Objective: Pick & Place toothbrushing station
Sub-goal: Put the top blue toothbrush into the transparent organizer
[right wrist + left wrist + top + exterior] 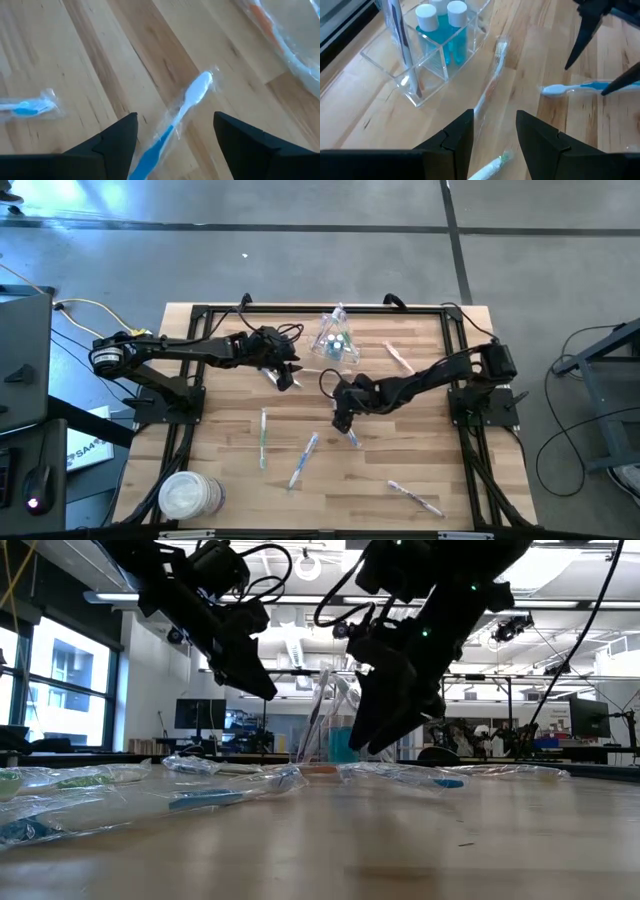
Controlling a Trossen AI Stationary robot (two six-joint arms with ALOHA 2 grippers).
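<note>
Reporter: Toothbrushes in clear wrappers lie scattered on the wooden table (420,480) while both arms work mid-table. What is the right gripper (175,145) doing?

Technician: It hangs just over a wrapped blue-and-white toothbrush (176,120), jaws spread wide, one finger on each side of the handle. Nothing is pinched yet. From above, that gripper sits near the table's middle, just in front of the clear organizer (336,338).

Reporter: And the organizer is the goal?

Technician: That is my reading. It stands toward the far edge of the table, with three white-capped blue bottles (442,25) and a brush upright in it.

Reporter: What makes for a clean pick here?

Technician: The brush lies at an angle to the fingers, so I would square the wrist to the handle, come straight down, and close on the handle, not the loose wrapper. Film alone may slip or tear.

Reporter: The left gripper (495,142)?

Technician: It hovers near the organizer, fingers partly apart and holding nothing I can see, above another wrapped brush (492,85). The right arm's fingers show just beyond it, so the two are close; I would keep the lift path clear of it.

Reporter: Anything else on the table?

Technician: A round tub with a white lid at the near left corner, well apart from the work.
</note>
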